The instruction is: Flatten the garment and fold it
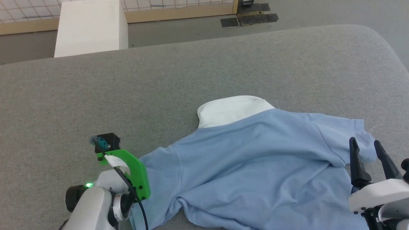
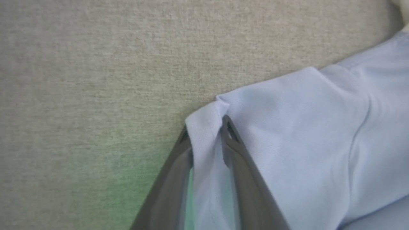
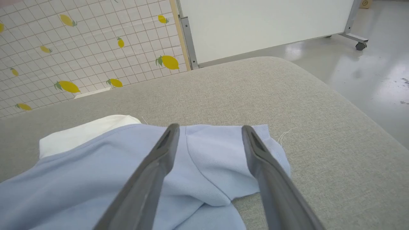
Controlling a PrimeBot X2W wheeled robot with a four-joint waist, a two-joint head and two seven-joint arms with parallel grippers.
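Observation:
The garment (image 1: 255, 159), a light blue short-sleeved shirt, lies spread but wrinkled on the grey surface, its white collar (image 1: 230, 110) pointing toward the far side. In the left wrist view my left gripper (image 2: 206, 126) is shut on a pinched fold at the edge of the garment's (image 2: 303, 134) left sleeve. In the head view that wrist's green mount (image 1: 134, 172) covers the fingers. My right gripper (image 1: 365, 142) is open well above the right sleeve, with nothing between its fingers. The right wrist view shows that gripper (image 3: 211, 127) pointing nearly level, with the sleeve of the garment (image 3: 96, 166) beyond and below its fingers.
The grey padded surface (image 1: 159, 80) stretches wide to the left and far side; its rounded right edge (image 3: 351, 127) drops to the floor. A white block (image 1: 91, 27) stands beyond the far edge. A white wheeled panel (image 3: 255, 22) and a lemon-patterned tiled wall (image 3: 80, 48) stand behind.

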